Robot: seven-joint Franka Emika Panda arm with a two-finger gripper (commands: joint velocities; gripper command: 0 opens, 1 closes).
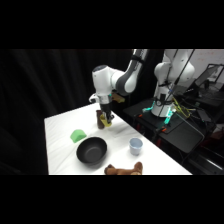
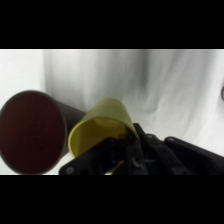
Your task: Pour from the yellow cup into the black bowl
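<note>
The yellow cup [image 1: 104,120] is at the back of the table with my gripper [image 1: 105,116] shut on it, coming down from above. In the wrist view the yellow cup [image 2: 100,131] shows its open mouth, and my gripper [image 2: 118,146] grips its rim, one finger reaching inside. A dark maroon cup [image 2: 32,132] is right beside it; in the side view this maroon cup [image 1: 100,121] is on the yellow cup's left. The black bowl [image 1: 91,151] sits nearer the table's front, well apart from the gripper. I cannot tell whether the yellow cup is off the table.
A small green bowl-like item [image 1: 78,135] lies left of the black bowl. A pale blue-grey cup [image 1: 136,146] stands to the bowl's right. A brown plush toy [image 1: 125,170] lies at the front edge. Dark equipment crowds the right side beyond the table [image 1: 60,130].
</note>
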